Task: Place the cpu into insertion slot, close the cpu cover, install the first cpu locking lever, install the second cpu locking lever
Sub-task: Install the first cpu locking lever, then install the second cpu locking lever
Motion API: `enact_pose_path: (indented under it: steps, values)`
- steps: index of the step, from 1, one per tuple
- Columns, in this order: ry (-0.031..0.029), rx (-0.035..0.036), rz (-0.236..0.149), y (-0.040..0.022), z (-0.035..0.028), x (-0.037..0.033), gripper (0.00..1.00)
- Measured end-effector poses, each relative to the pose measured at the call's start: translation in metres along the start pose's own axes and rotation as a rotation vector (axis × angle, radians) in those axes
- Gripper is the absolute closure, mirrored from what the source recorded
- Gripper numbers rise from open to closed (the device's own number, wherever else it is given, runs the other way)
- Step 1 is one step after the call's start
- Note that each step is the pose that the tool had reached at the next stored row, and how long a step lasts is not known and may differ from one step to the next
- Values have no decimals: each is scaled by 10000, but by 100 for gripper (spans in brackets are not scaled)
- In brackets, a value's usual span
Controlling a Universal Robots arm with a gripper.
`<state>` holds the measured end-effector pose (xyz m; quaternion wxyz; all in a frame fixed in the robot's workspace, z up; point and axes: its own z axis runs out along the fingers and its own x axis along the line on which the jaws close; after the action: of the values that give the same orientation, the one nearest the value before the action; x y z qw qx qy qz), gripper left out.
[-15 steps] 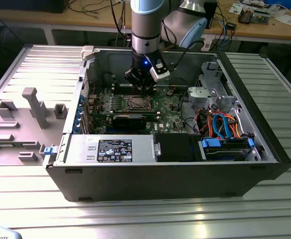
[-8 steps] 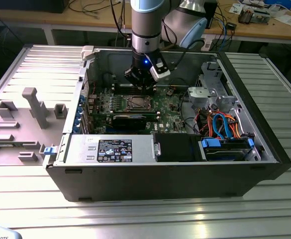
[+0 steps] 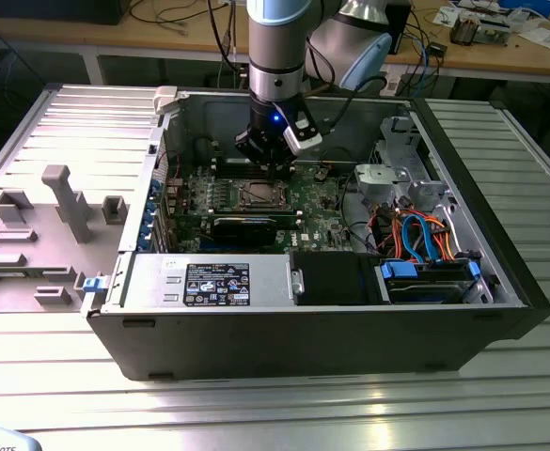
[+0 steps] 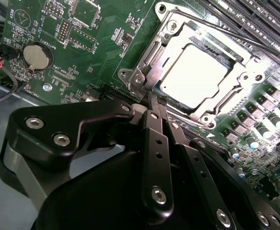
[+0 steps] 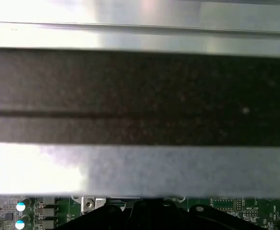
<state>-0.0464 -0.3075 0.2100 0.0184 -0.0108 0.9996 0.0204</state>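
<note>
The cpu point(image 4: 195, 76), a pale silver square, lies flat in the insertion slot point(image 4: 164, 29) on the green board. The cpu cover point(image 4: 240, 84), a thin silver frame, lies down around it with the chip showing through its window. A thin metal lever point(image 4: 216, 29) runs along one side of the socket. My gripper point(image 4: 152, 98) is shut, its two black fingers pressed together, with the tips at the socket's corner beside a small lever hook point(image 4: 147, 76). In the exterior view the gripper point(image 3: 271, 167) hangs just behind the socket point(image 3: 259, 194), low inside the open case.
A long black expansion card point(image 3: 244, 225) lies in front of the socket. Memory slots point(image 4: 254, 19) run beside it, and a coin battery point(image 4: 36, 56) sits on the board. Drive cage and cables point(image 3: 416, 235) fill the exterior view's right. The case wall point(image 5: 140, 96) is close by.
</note>
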Motion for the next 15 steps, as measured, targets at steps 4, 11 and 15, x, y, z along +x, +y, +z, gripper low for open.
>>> enact_pose_path:
  steps: [4, 11, 15]
  values:
    - [0, 0, 1, -8, 0, 0, 89]
    - [1, 0, 0, -36, -1, 1, 89]
    - [2, 1, 1, -40, -6, 1, 89]
